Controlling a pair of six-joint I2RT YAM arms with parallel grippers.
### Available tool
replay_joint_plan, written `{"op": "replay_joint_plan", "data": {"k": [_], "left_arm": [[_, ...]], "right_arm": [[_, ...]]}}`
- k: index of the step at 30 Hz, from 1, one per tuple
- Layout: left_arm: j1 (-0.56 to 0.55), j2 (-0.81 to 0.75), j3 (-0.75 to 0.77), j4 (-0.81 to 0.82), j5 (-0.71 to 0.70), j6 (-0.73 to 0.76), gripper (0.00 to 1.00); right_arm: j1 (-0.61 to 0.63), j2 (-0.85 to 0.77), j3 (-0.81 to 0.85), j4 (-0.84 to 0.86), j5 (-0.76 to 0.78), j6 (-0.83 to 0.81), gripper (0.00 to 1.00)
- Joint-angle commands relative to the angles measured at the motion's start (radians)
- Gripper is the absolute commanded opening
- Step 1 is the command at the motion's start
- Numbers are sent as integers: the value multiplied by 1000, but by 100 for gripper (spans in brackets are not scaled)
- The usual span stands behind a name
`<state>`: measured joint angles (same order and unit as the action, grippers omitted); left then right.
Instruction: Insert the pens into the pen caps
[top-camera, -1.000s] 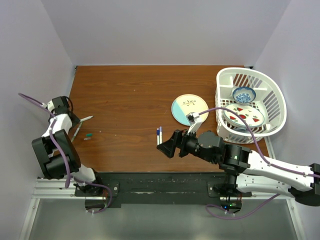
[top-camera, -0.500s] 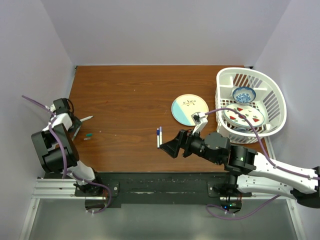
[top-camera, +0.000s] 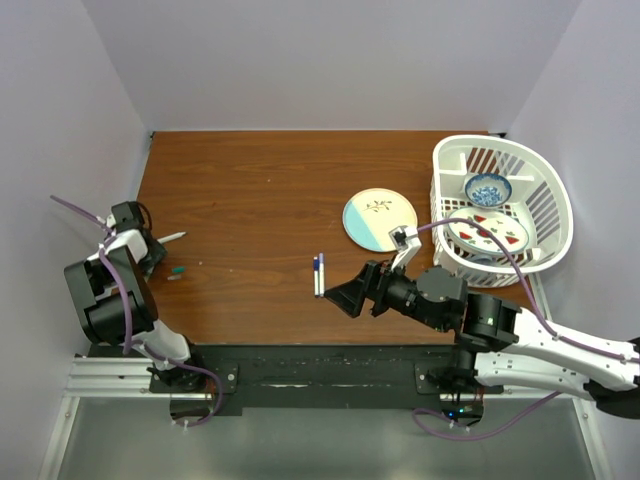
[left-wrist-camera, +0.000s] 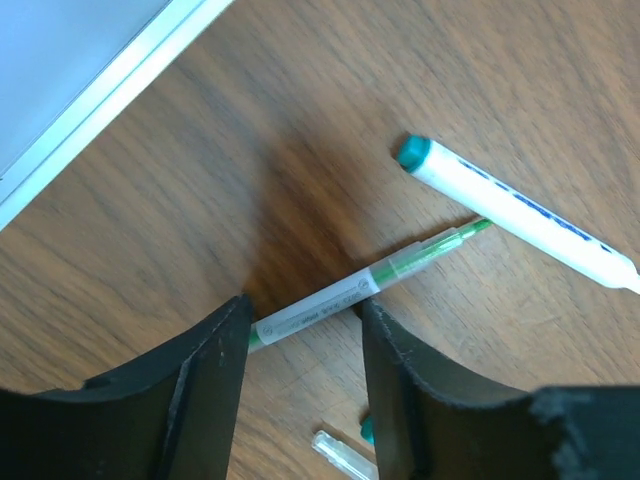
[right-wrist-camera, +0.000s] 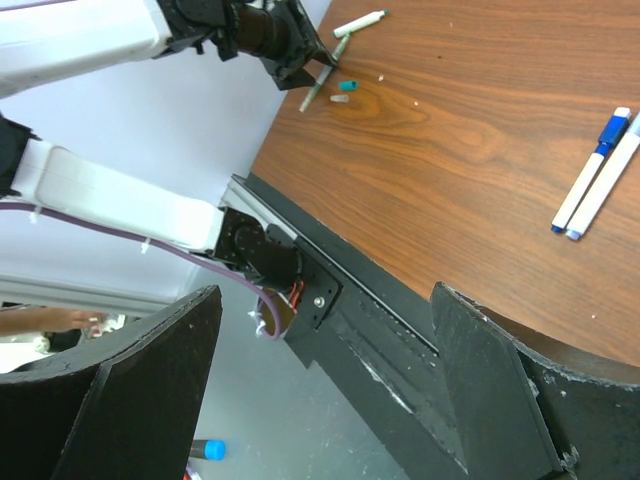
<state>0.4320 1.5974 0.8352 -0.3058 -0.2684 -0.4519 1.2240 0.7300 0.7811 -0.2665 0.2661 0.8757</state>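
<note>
In the left wrist view a thin uncapped pen (left-wrist-camera: 330, 300) with a green tip lies on the wood. My left gripper (left-wrist-camera: 303, 318) is open and straddles it, one finger (left-wrist-camera: 190, 390) at each side. A white pen (left-wrist-camera: 515, 210) with a green end lies just beyond. A small green cap (left-wrist-camera: 368, 432) and a clear piece (left-wrist-camera: 340, 452) lie near the fingers. In the top view my left gripper (top-camera: 150, 255) is at the table's left edge, with the green cap (top-camera: 177, 271) beside it. Two pens (top-camera: 318, 273) with blue ends lie side by side mid-table. My right gripper (top-camera: 350, 297) hovers open and empty just right of them.
A round pale plate (top-camera: 380, 219) lies right of centre. A white basket (top-camera: 545, 250) at the right holds a blue bowl (top-camera: 488, 188) and a strawberry plate (top-camera: 488, 232). The left wall is close to my left gripper. The black base rail (right-wrist-camera: 400, 330) runs along the table's near edge.
My left gripper has shifted slightly toward the near edge, over the green pen. My right gripper has drawn back a little to the right.
</note>
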Motion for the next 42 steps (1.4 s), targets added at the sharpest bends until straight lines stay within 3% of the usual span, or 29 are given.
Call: {"op": "replay_joint_plan", "data": {"k": [1, 18, 25, 35, 42], "left_arm": [[-55, 1, -28, -10, -14, 18, 51], [-268, 12, -51, -24, -63, 56, 25], [-294, 13, -77, 10, 27, 70, 0], [-299, -39, -84, 19, 81, 82, 0], [-300, -227, -82, -21, 11, 52, 0]], "right_arm": [[2, -32, -3, 23, -11, 20, 89], [2, -92, -68, 82, -8, 74, 89], [2, -141, -121, 118, 18, 86, 89], [2, -175, -125, 93, 70, 43, 90], [2, -113, -117, 122, 67, 5, 91]]}}
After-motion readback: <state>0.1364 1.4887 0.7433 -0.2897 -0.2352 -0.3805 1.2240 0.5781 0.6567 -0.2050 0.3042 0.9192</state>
